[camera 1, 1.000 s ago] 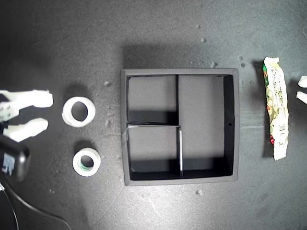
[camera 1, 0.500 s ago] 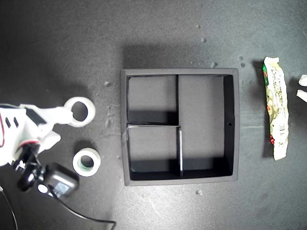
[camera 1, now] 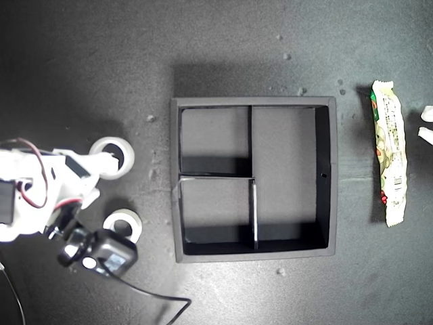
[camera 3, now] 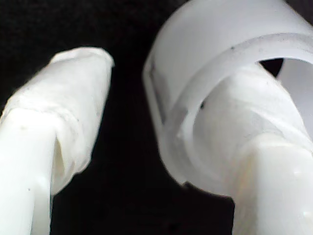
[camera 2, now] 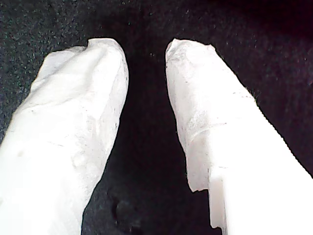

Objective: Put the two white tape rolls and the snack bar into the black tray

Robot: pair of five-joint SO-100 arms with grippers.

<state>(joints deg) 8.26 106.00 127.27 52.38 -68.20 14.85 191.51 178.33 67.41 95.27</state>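
Currently pickup of wider tape roll (camera 1: 112, 156) in hand, left of frame in exterior view. My second gripper (camera 3: 129, 88) spread, one finger (camera 3: 254, 147) inside core, other outside wall; not yet clamped. Next: close, lift, carry to black tray (camera 1: 331, 176) at centre.

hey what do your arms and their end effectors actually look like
My second end effector has thick white, tape-wrapped fingers; in the exterior view its arm is white with red and black wires, a black camera block and a trailing black cable. My first end effector has similar rough white fingers.
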